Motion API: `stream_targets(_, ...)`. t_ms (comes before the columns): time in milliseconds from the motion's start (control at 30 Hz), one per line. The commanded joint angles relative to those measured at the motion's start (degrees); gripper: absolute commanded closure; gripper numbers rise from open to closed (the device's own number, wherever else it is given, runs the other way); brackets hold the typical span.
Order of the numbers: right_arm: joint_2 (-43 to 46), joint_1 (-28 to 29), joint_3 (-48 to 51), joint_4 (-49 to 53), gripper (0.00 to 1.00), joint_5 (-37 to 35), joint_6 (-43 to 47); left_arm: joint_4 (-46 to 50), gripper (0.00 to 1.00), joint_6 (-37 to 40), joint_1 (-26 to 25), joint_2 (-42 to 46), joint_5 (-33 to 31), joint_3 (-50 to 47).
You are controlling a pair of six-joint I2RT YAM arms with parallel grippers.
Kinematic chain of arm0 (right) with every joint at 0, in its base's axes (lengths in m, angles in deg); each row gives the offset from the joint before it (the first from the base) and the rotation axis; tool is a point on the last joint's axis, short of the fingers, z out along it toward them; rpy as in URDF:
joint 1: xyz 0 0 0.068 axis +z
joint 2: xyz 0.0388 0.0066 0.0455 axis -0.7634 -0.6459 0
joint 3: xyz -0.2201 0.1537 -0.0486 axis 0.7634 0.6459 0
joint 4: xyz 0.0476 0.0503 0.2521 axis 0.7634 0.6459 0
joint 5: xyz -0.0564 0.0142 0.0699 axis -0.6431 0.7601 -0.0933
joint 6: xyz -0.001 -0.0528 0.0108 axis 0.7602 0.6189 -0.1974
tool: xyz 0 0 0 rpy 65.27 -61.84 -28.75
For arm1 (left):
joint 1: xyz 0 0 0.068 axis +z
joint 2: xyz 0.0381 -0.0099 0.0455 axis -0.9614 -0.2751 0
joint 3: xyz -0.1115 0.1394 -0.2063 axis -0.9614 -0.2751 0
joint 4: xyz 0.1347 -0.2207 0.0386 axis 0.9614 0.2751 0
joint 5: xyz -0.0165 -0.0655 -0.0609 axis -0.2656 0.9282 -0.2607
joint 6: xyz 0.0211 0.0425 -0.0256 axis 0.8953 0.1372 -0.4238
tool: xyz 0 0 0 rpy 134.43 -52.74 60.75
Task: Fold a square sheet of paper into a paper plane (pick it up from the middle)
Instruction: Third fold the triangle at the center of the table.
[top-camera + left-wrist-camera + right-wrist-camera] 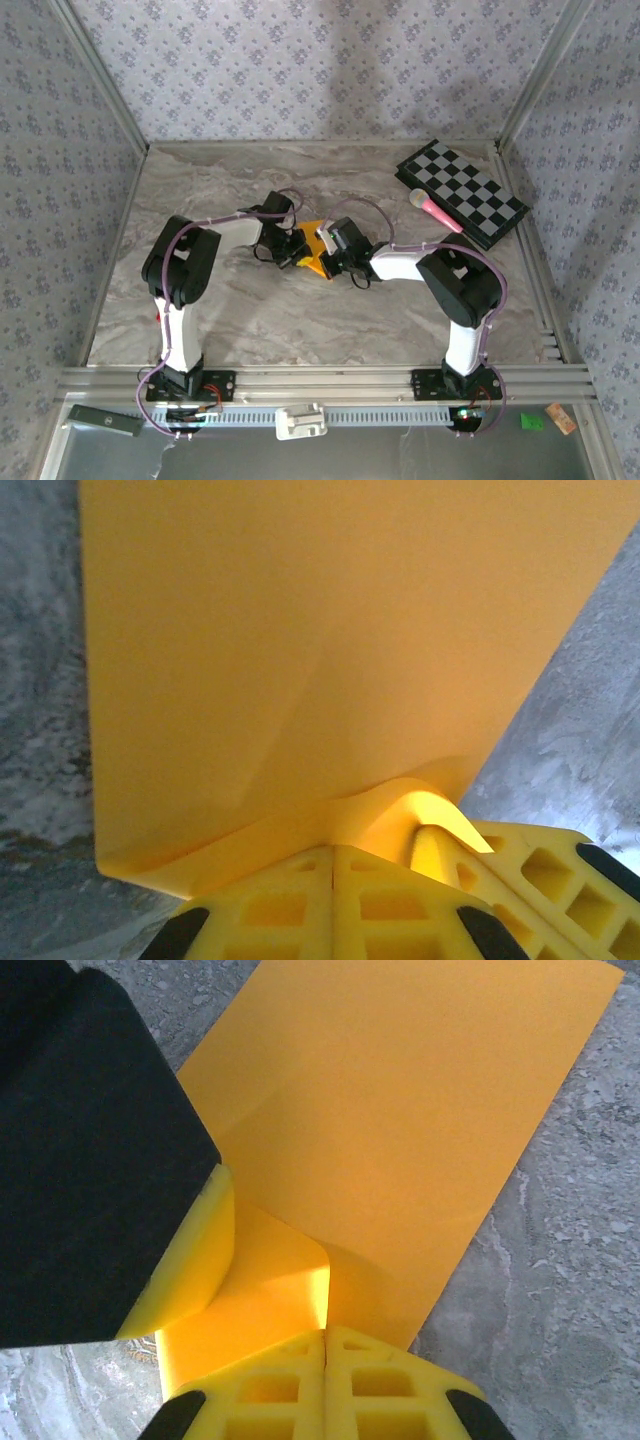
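Marble table (250, 320): left gripper (333, 852), right gripper (325, 1335) each pinch the sheet (400, 1110) (edge curled).

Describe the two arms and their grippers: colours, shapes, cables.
Both the left arm and right arm have white tubular links, bulky black joint housings and thin purple cables looping alongside. The left gripper and right gripper have yellow plastic fingers with square lattice cut-outs and black patches lower down.

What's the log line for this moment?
phase: folding | left fingers: shut on paper sheet | right fingers: shut on paper sheet | sheet edge: curled up
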Motion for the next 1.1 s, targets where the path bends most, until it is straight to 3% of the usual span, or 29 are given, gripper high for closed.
stream_targets(0, -1.45, -0.41, -0.60, 3.65, 1.00, -0.67, -0.45, 1.24, 0.94, 1.17, -0.22, -1.33, -0.74, -0.27)
stream_targets(633, -0.51, -0.59, -1.04, 4.02, 1.00, -0.35, -0.26, 3.93, 0.91, 3.28, 2.08, 1.35, -2.00, 4.46)
stream_targets(1067, 0.22, -0.61, -1.30, 4.12, 1.00, -0.30, -0.19, 9.61, 0.88, 7.14, 5.35, -6.25, -5.77, 12.66)
